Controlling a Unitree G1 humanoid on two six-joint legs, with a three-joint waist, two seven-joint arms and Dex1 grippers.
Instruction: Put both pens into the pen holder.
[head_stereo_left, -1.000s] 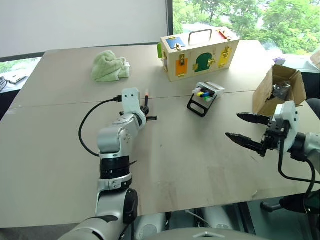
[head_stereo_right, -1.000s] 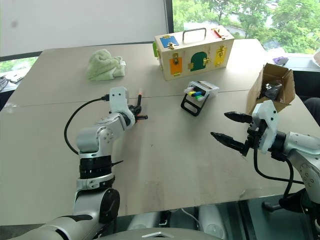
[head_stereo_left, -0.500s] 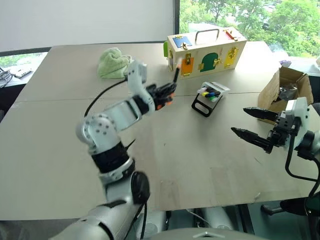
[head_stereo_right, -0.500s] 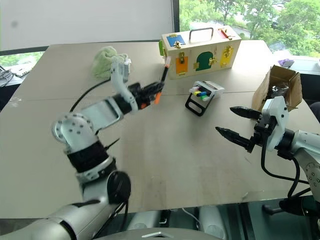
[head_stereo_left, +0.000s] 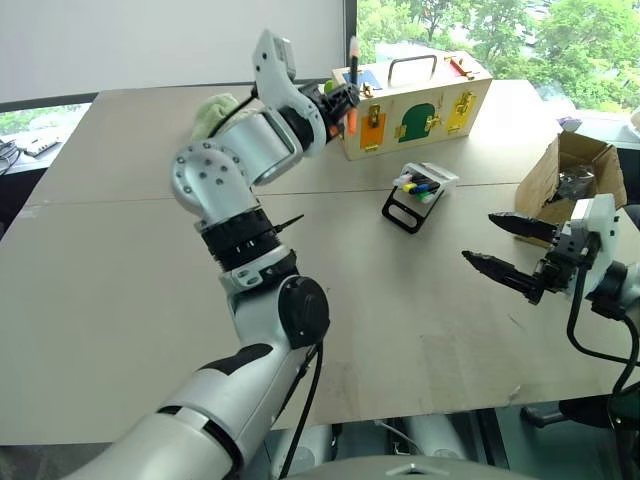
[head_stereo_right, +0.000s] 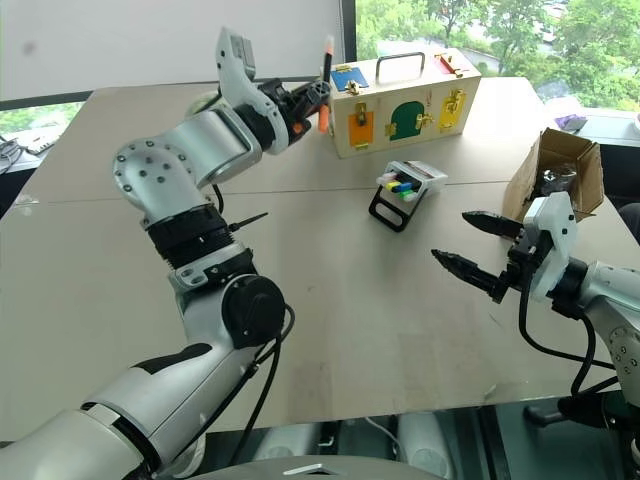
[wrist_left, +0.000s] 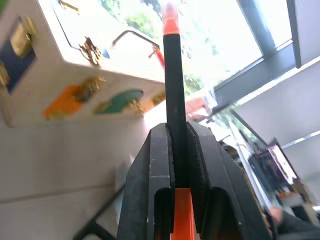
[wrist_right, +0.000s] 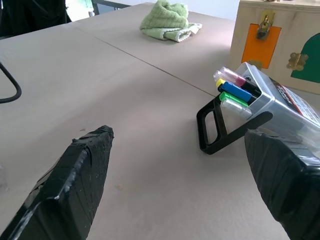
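The left gripper (head_stereo_left: 345, 100) is raised above the beige table (head_stereo_left: 120, 260), its two black fingers pressed onto the orange-capped pen (head_stereo_left: 352, 85), which stands close to upright in front of the wooden box (head_stereo_left: 415, 100) with coloured doors; the left wrist view gives the close detail, a black barrel (wrist_left: 175, 100) running between the finger pads (wrist_left: 160, 155), an orange section low in the grip and an orange tip at the far end, with the box's blue, orange and green doors behind it.

The right gripper (head_stereo_right: 480, 255) hangs over the table's right side with its jaws spread wide and nothing between them; the right wrist view looks between those black fingers (wrist_right: 75, 180) toward the pen holder (wrist_right: 250, 112), showing what the head views only hint at: a black frame with a looped handle, a clear tilted top, and pink, yellow, blue and green marker ends at its mouth; a blue-ended barrel lies among them, though whether it is the second pen cannot be told.

In the head views the pen holder (head_stereo_left: 417, 193) sits on the table just in front of the wooden box, well apart from both grippers; a green cloth (wrist_right: 170, 22) lies near the far left edge; an open cardboard box (head_stereo_left: 570, 175) stands at the right edge, behind the right gripper.
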